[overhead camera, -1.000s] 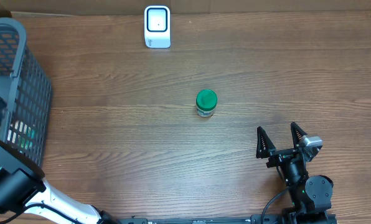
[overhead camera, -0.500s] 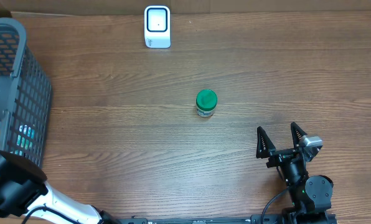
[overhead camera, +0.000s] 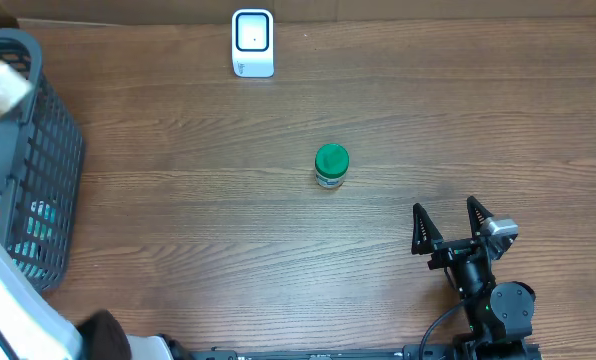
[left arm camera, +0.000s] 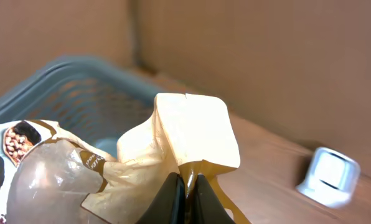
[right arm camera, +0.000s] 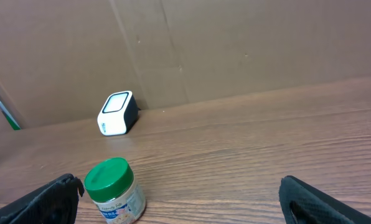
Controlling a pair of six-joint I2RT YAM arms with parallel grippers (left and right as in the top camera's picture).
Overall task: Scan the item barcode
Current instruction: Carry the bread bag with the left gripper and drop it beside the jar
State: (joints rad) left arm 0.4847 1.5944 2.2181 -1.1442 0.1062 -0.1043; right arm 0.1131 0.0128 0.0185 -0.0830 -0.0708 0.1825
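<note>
Left tool (left arm camera: 187, 186) is clamped on the cream snack packet (left arm camera: 195, 134) sticking up from its tips, right tool (overhead camera: 444, 210) gaping empty.

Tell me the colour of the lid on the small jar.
The lid is green; the right wrist view shows it best.

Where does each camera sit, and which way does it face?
Overhead: above the table, looking straight down on basket, scanner, jar; open right end effector shows.
Left wrist: high over the basket, facing the scanner; shut left end effector pinches a snack bag.
Right wrist: low, facing jar and scanner; open fingertips show.
All share the scanner.
</note>
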